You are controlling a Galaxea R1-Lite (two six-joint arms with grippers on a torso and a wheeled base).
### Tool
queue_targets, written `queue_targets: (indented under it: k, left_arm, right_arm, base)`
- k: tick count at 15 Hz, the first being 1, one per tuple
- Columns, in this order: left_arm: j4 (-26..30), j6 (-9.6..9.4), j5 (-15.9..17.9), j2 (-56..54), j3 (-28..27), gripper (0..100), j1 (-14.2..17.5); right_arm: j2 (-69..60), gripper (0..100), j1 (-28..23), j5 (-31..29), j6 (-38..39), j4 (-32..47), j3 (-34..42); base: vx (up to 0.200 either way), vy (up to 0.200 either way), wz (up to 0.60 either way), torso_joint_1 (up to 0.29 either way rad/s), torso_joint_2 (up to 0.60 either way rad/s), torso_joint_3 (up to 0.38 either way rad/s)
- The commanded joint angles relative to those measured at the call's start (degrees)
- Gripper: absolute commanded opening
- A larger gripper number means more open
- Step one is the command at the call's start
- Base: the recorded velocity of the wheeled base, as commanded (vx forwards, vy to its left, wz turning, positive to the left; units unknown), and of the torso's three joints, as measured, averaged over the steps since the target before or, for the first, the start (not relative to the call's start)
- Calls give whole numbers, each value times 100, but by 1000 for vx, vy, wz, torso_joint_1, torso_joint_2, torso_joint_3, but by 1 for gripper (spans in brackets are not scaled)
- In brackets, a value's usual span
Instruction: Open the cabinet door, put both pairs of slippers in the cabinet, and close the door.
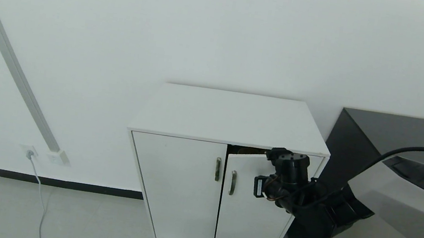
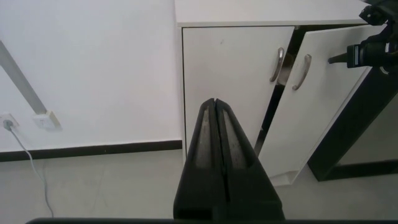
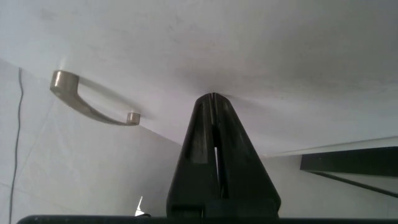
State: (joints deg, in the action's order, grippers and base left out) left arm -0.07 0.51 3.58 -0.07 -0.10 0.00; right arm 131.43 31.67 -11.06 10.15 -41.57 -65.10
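White wall (image 1: 126,18) is filling the backdrop, with grey floor (image 1: 14,207) running along below it. Over at nine o'clock in the head view, a pale cable duct (image 1: 8,50) is slanting down the wall to a socket (image 1: 29,152) at eight o'clock, and a cord (image 1: 41,198) is trailing from it onto the floor.

Moving to the middle, the white cabinet (image 1: 233,116) is standing against the wall at six o'clock. Its left door (image 1: 176,189) is sitting flush, left handle (image 1: 217,169) upright beside the centre seam. The left gripper (image 2: 214,106) is hanging well back from the cabinet front, jaws pressed together with nothing between them.

Now the right door (image 1: 246,225), and it is standing slightly ajar: a dark gap is showing along its top edge and down the seam between the two doors. The right handle (image 1: 232,182) is sitting just past the seam.

At three o'clock from that handle, the right arm is coming in from the side, and the right gripper (image 3: 213,99) is meeting the door face with its tip, fingers closed up against each other and gripping nothing, the handle near but apart from them.

Farthest right, at four o'clock, a black unit (image 1: 361,133) is standing just beside the cabinet.
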Motion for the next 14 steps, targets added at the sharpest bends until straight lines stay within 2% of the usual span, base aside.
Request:
queue_targets:
  k: [1,14]
  left_arm:
    - [-1,2,2,7,1,0,0]
    - [-1,10,2,7,1,0,0]
  right_arm:
    - [50,0,-21,-2,-5,0,-47]
    - [419,0,-126,-11,-22,0,-486]
  base:
    - [0,0,0,0,0,0]
    - [0,0,0,0,0,0]
